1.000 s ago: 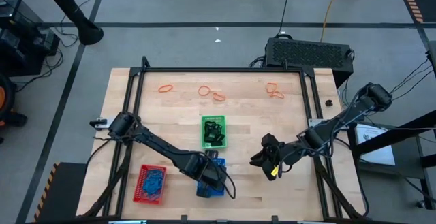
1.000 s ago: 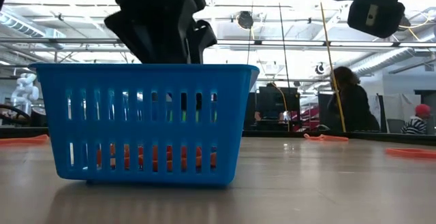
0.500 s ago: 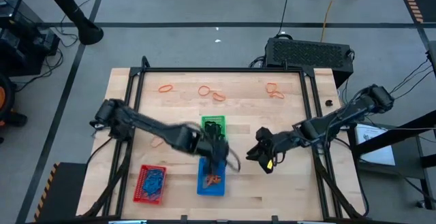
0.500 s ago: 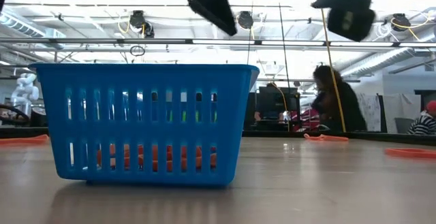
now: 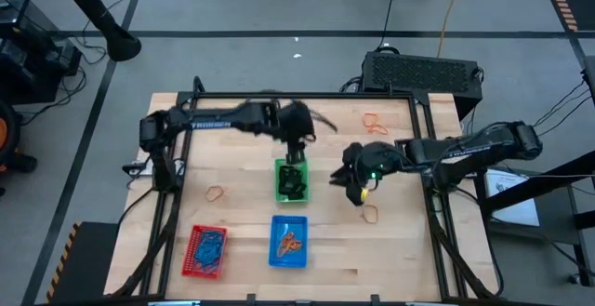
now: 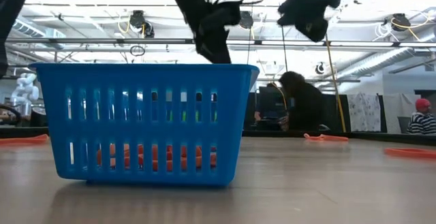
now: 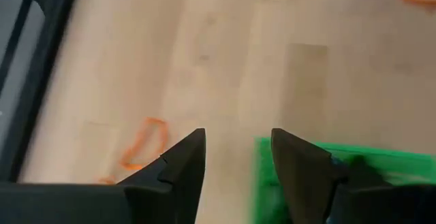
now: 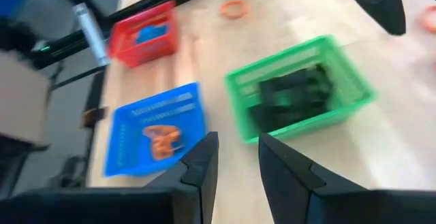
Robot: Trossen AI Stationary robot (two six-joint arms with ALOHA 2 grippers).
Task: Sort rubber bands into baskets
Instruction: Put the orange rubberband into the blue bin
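Observation:
Three baskets stand on the wooden table. The green basket holds black rubber bands, the blue basket orange ones, and the red basket blue ones. Loose orange rubber bands lie flat on the table at the left, the right and the far side. My left gripper hangs open above the green basket's far end, with nothing between its fingers. To the right of the green basket, my right gripper hovers open and empty, its fingers pointing toward the baskets.
A black frame borders the table's far and side edges. A dark box sits beyond the far right corner. Bare wood lies between the baskets and the far bands. People show in the room behind, in the low view.
My left gripper has swung fast from above the blue basket toward the far edge and risen, ending over the green basket's far end. Orange bands now show in the blue basket. My right gripper has moved toward the far edge and rolled, uncovering an orange band where it stood.

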